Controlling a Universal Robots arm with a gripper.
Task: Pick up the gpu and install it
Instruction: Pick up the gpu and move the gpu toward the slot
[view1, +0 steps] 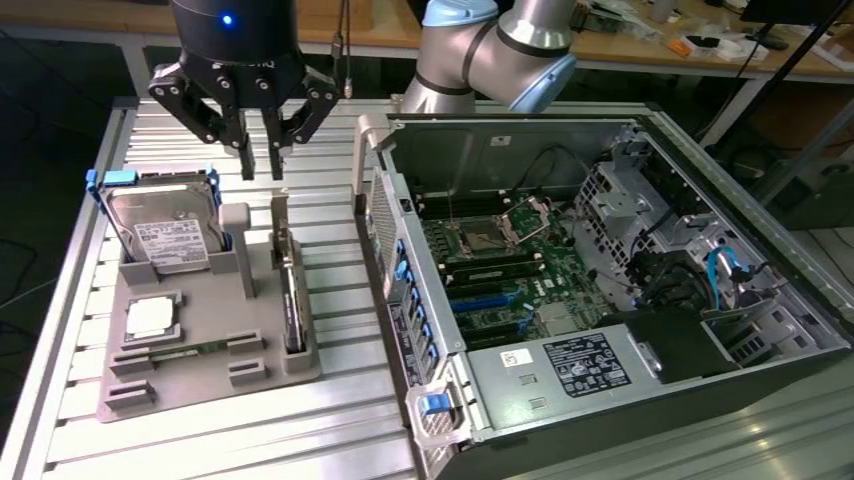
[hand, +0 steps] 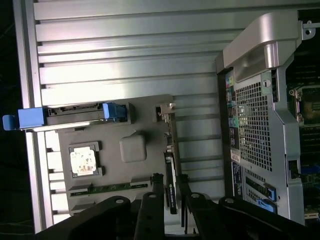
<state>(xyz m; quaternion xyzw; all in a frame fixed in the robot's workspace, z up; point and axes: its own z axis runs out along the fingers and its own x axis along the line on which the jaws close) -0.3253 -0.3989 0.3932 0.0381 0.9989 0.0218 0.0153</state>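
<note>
Because the gripper (view1: 264, 172) hangs with fingers only slightly spread above the gpu (view1: 292, 300), which stands on edge in the grey holder (view1: 200, 375) on its side facing the computer case (view1: 400, 300), a finger could strike the card's top edge and tilt it.

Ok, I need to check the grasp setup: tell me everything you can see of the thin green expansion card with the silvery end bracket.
The gpu stands on its long edge in a slot of the grey moulded holder. It is a thin board, mostly dark with a little green, and has a silvery metal bracket at its far end. Only the holder touches it. The open black gripper hangs above it.
</note>
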